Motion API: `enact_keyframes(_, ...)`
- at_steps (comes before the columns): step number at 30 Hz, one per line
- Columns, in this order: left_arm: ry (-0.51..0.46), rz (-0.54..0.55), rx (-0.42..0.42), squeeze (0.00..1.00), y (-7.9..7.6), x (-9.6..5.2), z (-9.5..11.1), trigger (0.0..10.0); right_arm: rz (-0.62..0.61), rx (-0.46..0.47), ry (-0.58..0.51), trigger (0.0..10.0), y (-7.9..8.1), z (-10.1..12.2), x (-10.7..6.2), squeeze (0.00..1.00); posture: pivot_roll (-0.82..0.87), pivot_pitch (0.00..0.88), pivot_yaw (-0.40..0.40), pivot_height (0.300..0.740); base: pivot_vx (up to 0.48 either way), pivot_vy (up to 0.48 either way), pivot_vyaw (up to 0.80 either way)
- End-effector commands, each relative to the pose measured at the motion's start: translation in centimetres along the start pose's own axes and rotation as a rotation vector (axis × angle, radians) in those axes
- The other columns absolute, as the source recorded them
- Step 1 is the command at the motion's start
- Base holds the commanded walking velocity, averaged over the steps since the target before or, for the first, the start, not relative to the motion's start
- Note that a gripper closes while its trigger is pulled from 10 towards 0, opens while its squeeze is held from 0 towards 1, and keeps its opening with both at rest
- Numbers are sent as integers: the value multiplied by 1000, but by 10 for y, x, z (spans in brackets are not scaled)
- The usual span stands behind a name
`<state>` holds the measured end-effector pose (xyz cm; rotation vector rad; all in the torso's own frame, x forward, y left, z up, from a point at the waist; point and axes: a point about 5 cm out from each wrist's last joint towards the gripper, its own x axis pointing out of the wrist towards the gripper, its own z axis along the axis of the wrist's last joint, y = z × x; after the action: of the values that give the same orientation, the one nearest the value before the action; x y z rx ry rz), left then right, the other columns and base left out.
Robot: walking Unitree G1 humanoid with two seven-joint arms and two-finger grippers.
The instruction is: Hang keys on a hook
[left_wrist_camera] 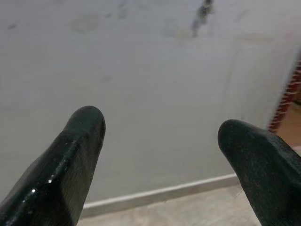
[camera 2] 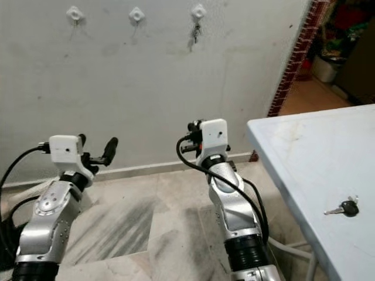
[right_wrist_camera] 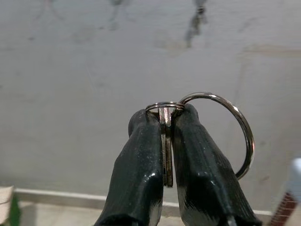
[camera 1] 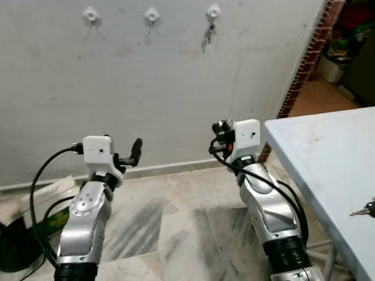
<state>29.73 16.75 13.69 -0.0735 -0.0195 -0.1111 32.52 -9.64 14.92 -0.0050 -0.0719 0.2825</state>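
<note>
Pale blue table (camera 2: 293, 152), brick pillar (camera 1: 307, 55), tiled floor (camera 1: 176, 216)

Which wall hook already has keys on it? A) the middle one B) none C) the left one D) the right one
D: keys hang from the right hook; the left hook and middle hook are bare.

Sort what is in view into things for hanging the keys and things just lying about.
For the job:
- metal key on silver rings, pinched in right gripper
- three white wall hooks; the rightmost already holds dark keys

Lying about:
- black-headed key on pale blue table
- left gripper, open, idle
</note>
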Motion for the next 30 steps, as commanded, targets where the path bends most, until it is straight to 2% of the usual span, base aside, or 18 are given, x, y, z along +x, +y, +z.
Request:
enact_keyframes(1, 5, -1, 10, 0, 2, 0, 0, 10000, 5, -1, -7, 10000, 1, 2, 2, 0, 79, 0, 16, 740, 364, 0, 0)
enact_keyframes(4, 7, -2, 10, 0, 1, 0, 0, 10000, 7, -2, -12, 10000, 1, 3, 2, 0, 75, 0, 18, 740, 361, 0, 0)
enact_keyframes(22, 16, -2, 0, 0, -1, 1, -2, 10000, -2, -2, -11, 10000, -2, 3, 3, 0, 73, 0, 17, 740, 327, 0, 505)
enact_keyframes(30, 19, -7, -6, 0, -2, 1, -3, 10000, -1, -1, -11, 10000, -2, 2, 3, 0, 74, 0, 16, 740, 313, 44, 0)
